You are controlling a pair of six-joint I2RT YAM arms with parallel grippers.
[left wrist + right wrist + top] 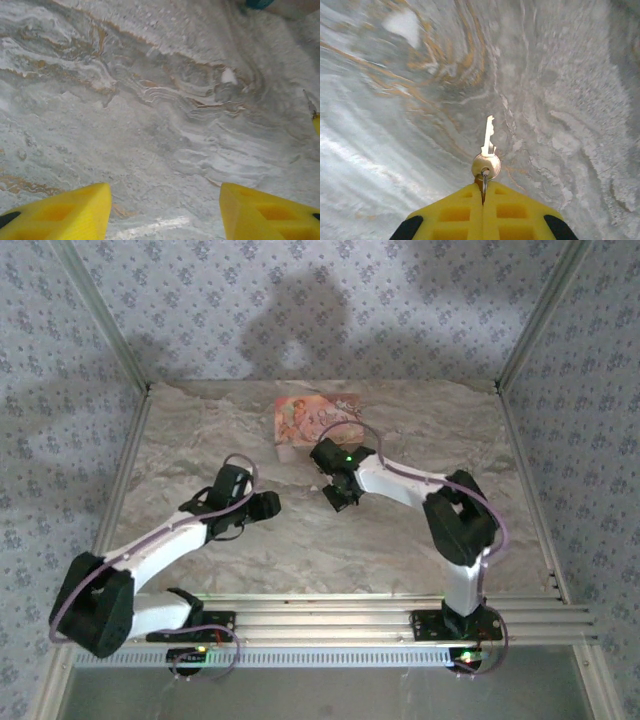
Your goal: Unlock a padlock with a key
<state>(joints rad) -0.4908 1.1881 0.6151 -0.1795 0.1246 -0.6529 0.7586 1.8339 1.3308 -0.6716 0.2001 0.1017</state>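
Top: left gripper [265, 505] and right gripper [340, 498] mid-tabletop, pink box [315, 420] at far edge. Left wrist: fingers [65, 212] spread, empty, probably to steady the padlock [257, 3], a teal sliver ahead toward the far edge. Right wrist: fingers [455, 212] pinch the key [487, 142] by its ring, blade forward for insertion.

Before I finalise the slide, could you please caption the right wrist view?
Right gripper shut on the ring of a small metal key, blade pointing forward over the marbled tabletop.

Pink printed box [317, 423] lay flat toward the far middle of the marble-patterned table [430, 430], with aluminium rails [330, 612] along the near edge and floral-papered walls [300, 310] behind.
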